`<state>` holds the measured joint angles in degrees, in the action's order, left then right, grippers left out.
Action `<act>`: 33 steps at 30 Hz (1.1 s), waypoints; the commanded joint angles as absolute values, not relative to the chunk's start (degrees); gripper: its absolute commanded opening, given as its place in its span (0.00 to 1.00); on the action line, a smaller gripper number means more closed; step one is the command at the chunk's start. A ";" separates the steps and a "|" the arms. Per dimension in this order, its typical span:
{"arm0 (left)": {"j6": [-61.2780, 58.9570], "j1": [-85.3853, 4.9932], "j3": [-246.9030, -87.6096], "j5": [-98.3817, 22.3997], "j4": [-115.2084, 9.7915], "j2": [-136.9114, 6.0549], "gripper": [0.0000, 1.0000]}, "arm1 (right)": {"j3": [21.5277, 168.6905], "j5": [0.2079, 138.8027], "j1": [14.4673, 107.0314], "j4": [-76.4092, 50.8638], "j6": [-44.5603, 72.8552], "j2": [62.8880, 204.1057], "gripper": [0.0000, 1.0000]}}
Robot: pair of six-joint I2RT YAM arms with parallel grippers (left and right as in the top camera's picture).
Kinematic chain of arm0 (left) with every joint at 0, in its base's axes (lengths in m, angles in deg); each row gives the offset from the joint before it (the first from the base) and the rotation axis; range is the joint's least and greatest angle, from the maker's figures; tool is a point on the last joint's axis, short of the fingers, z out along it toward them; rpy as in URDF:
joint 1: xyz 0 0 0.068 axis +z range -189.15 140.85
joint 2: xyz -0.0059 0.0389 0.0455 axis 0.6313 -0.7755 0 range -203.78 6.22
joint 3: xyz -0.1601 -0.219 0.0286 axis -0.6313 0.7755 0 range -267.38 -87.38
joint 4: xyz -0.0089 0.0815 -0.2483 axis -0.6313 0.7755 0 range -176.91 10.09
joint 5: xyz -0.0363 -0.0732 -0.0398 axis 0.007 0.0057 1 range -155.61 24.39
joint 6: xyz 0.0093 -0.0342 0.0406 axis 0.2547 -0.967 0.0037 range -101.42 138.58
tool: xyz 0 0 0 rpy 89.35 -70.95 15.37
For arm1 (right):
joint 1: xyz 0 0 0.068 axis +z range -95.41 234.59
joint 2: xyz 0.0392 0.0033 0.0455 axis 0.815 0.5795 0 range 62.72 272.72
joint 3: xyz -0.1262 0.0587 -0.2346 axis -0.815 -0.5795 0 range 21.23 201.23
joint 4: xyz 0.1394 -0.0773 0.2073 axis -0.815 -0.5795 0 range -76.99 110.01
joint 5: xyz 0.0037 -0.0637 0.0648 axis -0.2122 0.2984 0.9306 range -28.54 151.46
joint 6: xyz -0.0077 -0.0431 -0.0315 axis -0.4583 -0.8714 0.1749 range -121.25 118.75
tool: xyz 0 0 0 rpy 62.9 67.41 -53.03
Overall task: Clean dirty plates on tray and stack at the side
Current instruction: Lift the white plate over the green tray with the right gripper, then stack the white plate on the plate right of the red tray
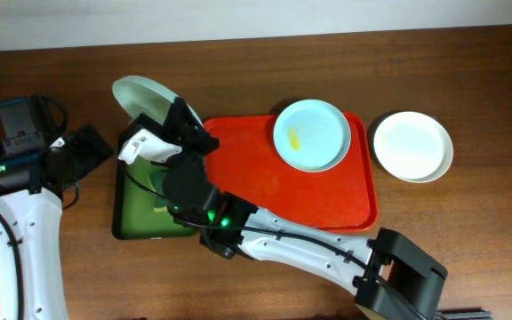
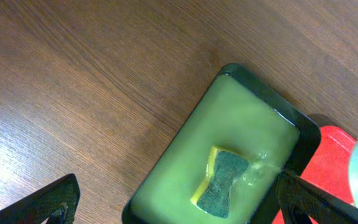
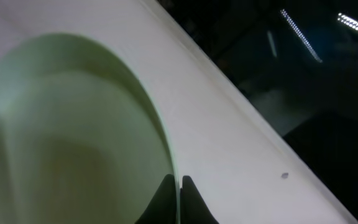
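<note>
My right gripper (image 1: pixel 174 114) is shut on the rim of a pale mint plate (image 1: pixel 146 96) and holds it tilted up above the dark green tray's far end. In the right wrist view the fingertips (image 3: pixel 179 186) pinch the plate's edge (image 3: pixel 73 137). A second mint plate (image 1: pixel 311 133) with a yellow smear lies on the red tray (image 1: pixel 265 187) at its far right. A white plate (image 1: pixel 412 146) sits on the table right of the red tray. My left gripper (image 2: pixel 179 205) is open over the table left of the green tray; its arm (image 1: pixel 25 169) is at the left.
The dark green tray (image 2: pixel 253 93) holds a yellow-and-green sponge (image 2: pixel 222 183). The red tray's corner (image 2: pixel 334 140) shows at the right of the left wrist view. Brown wooden table (image 1: pixel 469 258) all around.
</note>
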<state>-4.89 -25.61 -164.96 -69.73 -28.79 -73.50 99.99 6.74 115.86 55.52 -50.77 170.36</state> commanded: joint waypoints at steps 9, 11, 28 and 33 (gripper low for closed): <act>-5.41 -25.52 -166.01 -69.95 -28.72 -73.15 0.99 | 101.07 2.66 116.50 57.14 -51.20 169.59 0.04; -5.41 -25.52 -166.01 -69.95 -28.72 -73.15 0.99 | 101.07 1.37 116.50 57.14 -47.51 169.59 0.04; -5.41 -25.52 -166.01 -69.95 -28.72 -73.15 0.99 | 101.07 63.00 84.19 1.18 32.49 158.77 0.04; -5.41 -25.52 -166.01 -69.95 -28.72 -73.15 0.99 | 101.07 64.45 59.51 -20.28 32.49 151.47 0.04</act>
<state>-4.89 -25.61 -164.98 -69.71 -28.85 -73.50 101.26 62.43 67.89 -15.17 31.98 152.72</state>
